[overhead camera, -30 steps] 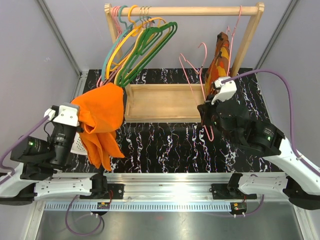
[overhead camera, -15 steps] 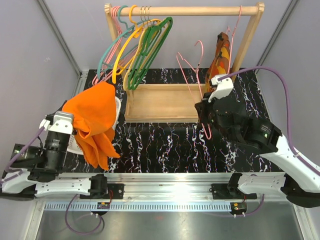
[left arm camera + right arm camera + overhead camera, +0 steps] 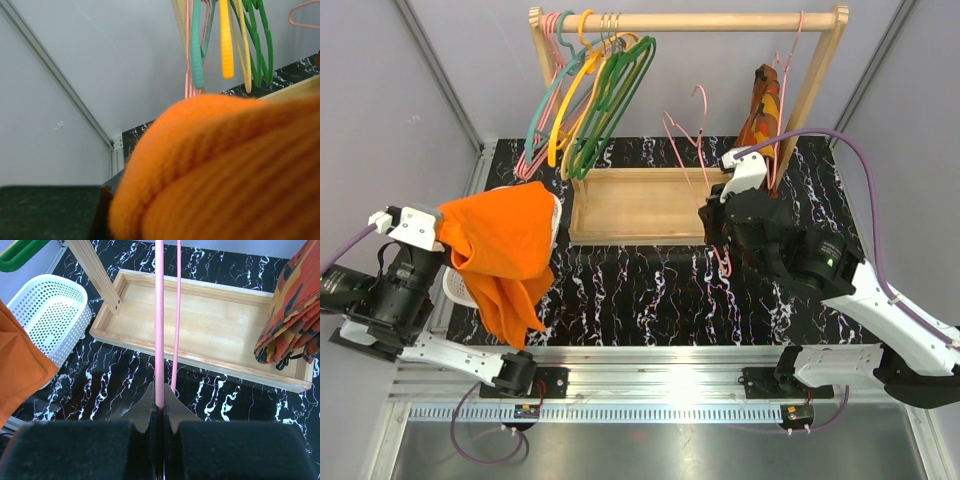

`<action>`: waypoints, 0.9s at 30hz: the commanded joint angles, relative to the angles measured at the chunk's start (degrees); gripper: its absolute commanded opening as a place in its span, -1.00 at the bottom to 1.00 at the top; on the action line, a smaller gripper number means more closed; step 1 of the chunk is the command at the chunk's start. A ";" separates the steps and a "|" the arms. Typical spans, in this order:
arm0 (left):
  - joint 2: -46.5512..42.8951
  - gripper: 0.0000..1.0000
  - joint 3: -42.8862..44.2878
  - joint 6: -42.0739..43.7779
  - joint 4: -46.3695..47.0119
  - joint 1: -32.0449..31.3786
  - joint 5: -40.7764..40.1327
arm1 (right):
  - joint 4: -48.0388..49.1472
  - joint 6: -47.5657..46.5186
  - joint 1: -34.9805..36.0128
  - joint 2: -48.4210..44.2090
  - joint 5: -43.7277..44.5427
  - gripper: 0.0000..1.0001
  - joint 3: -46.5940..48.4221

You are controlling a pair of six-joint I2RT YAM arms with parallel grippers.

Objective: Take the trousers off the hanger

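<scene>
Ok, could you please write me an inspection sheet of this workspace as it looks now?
Surface: black table top with white veining; no spill seen.
Job's things: trousers are off the hanger and cover most of the white basket in the top view.
Clutter: wooden tray; wooden rack carrying spare hangers and a patterned garment.
Grippers: left jaws are hidden under the trousers, holding them up; right jaws are shut on the hanger's wire.
Cables: purple cable arcs above the right arm.
Surroundings: grey walls; nothing else seen.
</scene>
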 commanded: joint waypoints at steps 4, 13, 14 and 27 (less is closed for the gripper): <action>13.29 -1.00 8.49 -6.86 -7.72 -0.27 3.50 | 0.03 0.05 0.11 -0.85 1.98 -1.00 2.64; 28.15 -1.00 18.08 -30.64 -31.71 10.86 15.88 | -2.34 0.32 0.11 -2.17 5.14 -1.00 4.30; 31.38 -1.00 19.56 -35.03 -36.84 14.54 18.43 | -2.78 0.32 0.11 -2.25 5.76 -1.00 4.57; 22.37 -1.00 11.32 -46.07 -41.37 29.60 28.74 | -6.39 0.32 0.11 -5.33 10.42 -1.00 6.42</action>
